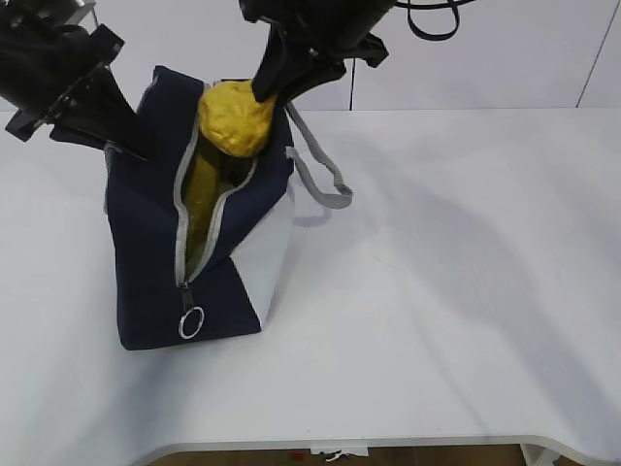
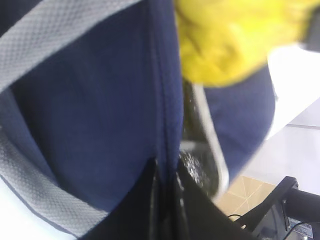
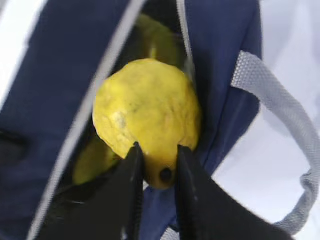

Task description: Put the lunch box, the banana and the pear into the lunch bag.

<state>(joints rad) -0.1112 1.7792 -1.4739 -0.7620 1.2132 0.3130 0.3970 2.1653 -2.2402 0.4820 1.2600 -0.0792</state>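
Holding pear (image 3: 147,115) in our right gripper (image 3: 156,167) at bag (image 1: 146,262) mouth | banana (image 1: 202,189) inside | left gripper (image 2: 166,182) pinching bag fabric

My left gripper (image 2: 167,187) is pressed shut, its two dark fingers (image 2: 150,200) lying flat together with the bag's (image 1: 146,252) blue edge pinched between them. That arm comes in from the upper left of the exterior view, slanting down and to the right. My right gripper (image 3: 156,165) reaches in from the top, angled down and to the left. Its jaws stand a little apart, clamped on the narrow end of the pear (image 3: 147,112), one finger (image 3: 131,175) on either side of the dark tip, with the pear's broad body ahead of my fingertips.
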